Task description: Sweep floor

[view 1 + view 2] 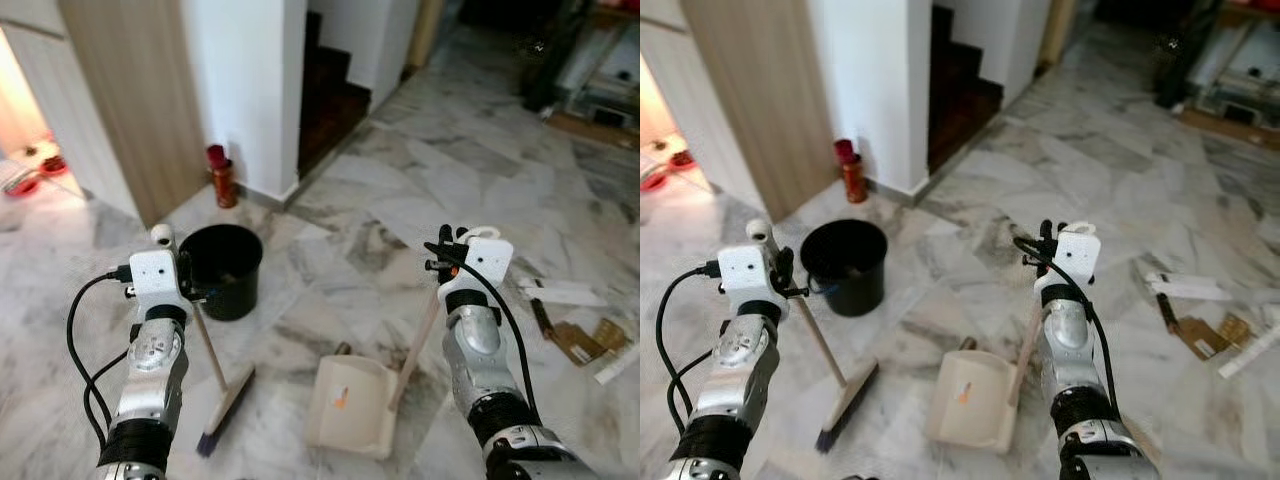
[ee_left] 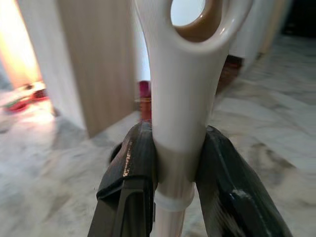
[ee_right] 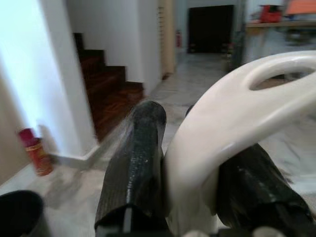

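Left gripper point(image 2: 175, 168) clamps the broom point(image 1: 222, 385) handle, right gripper point(image 3: 190, 173) the dustpan point(image 1: 350, 405) handle — both heads on the floor point(image 1: 450, 160) near the bucket point(image 1: 222, 268). Keep bristles flat, sweeping toward the pan.

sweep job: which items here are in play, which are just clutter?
In play: broom, held by the left tool; dustpan, held by the right tool; black bucket.
Clutter: red can by the wall; cardboard scraps on the floor at right.

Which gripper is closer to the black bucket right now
Left. The left gripper holds the broom handle right beside the black bucket; the right gripper holds the dustpan handle well off to its right.
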### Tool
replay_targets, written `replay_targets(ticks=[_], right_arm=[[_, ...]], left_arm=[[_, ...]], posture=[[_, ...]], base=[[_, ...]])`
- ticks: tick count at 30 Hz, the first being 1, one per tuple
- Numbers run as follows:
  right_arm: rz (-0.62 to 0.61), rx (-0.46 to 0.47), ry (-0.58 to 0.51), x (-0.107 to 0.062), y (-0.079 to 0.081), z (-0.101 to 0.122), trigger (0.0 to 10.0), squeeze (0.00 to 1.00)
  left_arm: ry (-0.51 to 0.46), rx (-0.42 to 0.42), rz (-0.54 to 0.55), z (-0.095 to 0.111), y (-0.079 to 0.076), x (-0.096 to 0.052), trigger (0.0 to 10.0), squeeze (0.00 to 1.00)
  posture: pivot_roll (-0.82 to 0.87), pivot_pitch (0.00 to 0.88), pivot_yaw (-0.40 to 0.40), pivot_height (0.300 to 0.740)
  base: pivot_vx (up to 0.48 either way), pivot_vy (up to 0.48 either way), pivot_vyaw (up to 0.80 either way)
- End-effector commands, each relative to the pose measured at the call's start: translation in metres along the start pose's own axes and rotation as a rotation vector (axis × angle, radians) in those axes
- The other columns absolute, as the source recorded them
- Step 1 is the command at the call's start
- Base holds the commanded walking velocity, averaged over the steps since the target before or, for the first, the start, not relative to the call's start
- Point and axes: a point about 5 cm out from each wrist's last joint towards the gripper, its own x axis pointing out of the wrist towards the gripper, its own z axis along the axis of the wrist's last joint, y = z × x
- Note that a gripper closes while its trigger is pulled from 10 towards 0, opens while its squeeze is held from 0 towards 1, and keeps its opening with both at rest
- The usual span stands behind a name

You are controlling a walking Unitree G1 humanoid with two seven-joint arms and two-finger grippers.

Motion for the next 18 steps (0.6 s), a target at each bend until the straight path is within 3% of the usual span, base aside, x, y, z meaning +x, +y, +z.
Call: replay_targets(ticks=[1,11,15,18], right_arm=[[-0.005,-0.008,-0.059,0.0062,-0.0009,0.0130,10.0,0.00],[0.018,0.012,-0.072,0.0077,0.0040,0.0160,10.0,0.00],[0.013,0.013,-0.077,0.0079,0.0013,0.0169,10.0,0.00],[0.014,0.004,-0.084,0.0080,0.0008,0.0180,10.0,0.00]], left_arm=[[-0.058,-0.016,-0.012,0.0119,-0.0038,0.0040,10.0,0.00],[-0.062,-0.005,-0.012,0.0134,-0.0022,0.0047,10.0,0.00],[-0.065,-0.006,-0.010,0.0137,-0.0023,0.0049,10.0,0.00],[-0.065,-0.005,-0.007,0.0140,-0.0022,0.0052,10.0,0.00]], posture=[[0.09,0.001,-0.070,0.740],[0.09,0.017,-0.069,0.740],[0.09,0.019,-0.070,0.740],[0.09,0.022,-0.071,0.740]], base=[[0.000,0.000,0.00],[0.000,0.000,0.00],[0.000,0.000,-0.70],[0.000,0.000,0.00]])
